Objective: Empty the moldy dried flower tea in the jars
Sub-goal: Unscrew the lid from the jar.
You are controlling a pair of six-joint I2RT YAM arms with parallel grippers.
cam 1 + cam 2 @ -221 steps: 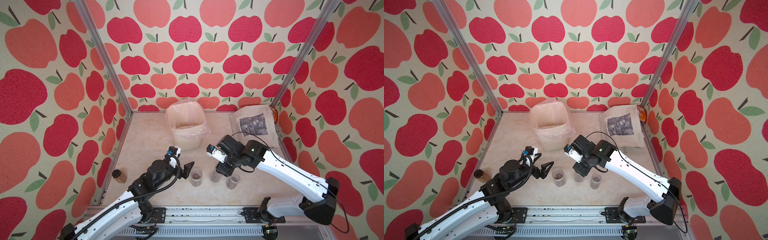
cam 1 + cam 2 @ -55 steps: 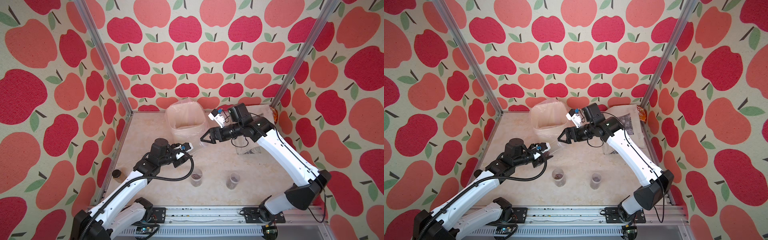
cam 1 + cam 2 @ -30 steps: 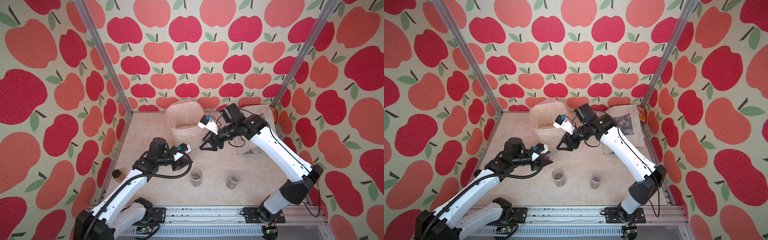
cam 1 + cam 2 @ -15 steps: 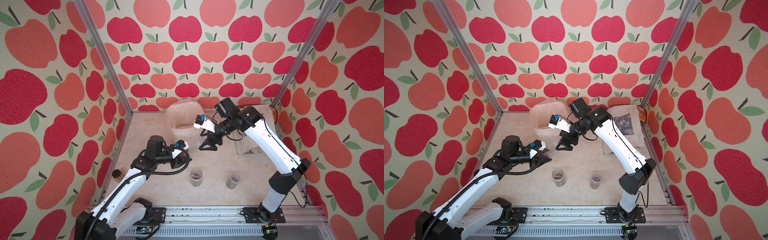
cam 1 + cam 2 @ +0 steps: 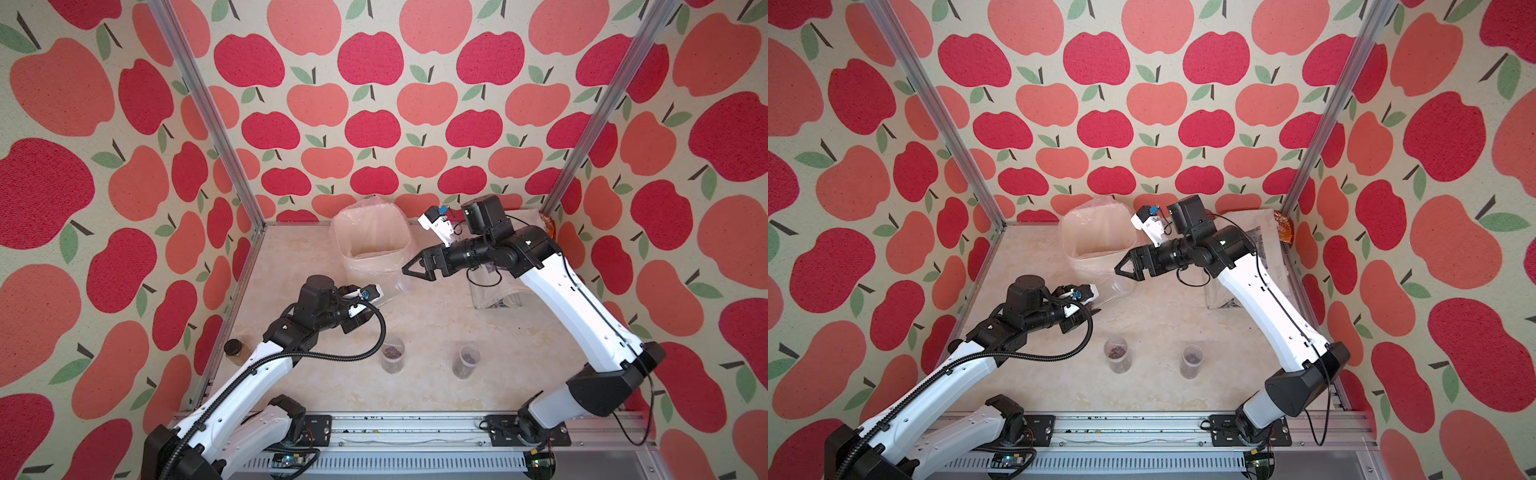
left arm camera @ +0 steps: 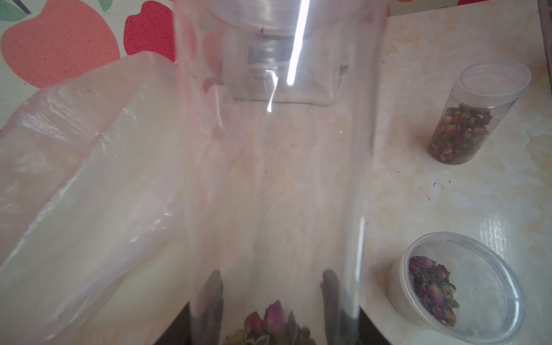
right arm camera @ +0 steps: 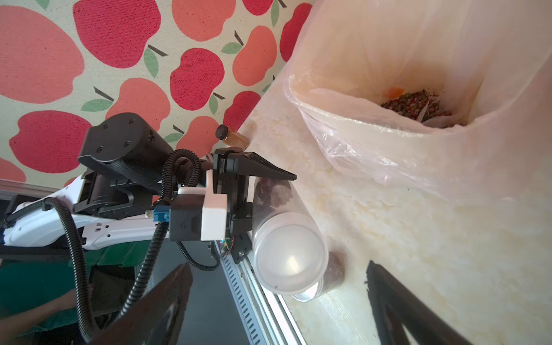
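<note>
My left gripper (image 5: 362,318) is shut on the base end of one of the jars (image 5: 395,291), a clear jar that lies tilted with its lidded end toward the cream bin (image 5: 351,232). Moldy dried flower tea (image 6: 268,325) sits at the gripped end, between my fingers (image 6: 212,298). My right gripper (image 5: 409,270) hangs open beside the bin, facing the jar's round lid (image 7: 288,257) without touching it. Two more lidded jars (image 5: 392,355) (image 5: 466,360) with dark tea stand near the front edge. Crumbly tea (image 7: 418,104) lies inside the bin's liner.
A pale printed bag lies under my right arm at the back right. A small brown bottle (image 5: 233,351) with a black cap sits at the table's left edge. An orange packet (image 5: 548,224) lies in the back right corner.
The left gripper has taken one jar over from the right gripper. Over the last second the right gripper's jaws opened wide in front of the lid.
</note>
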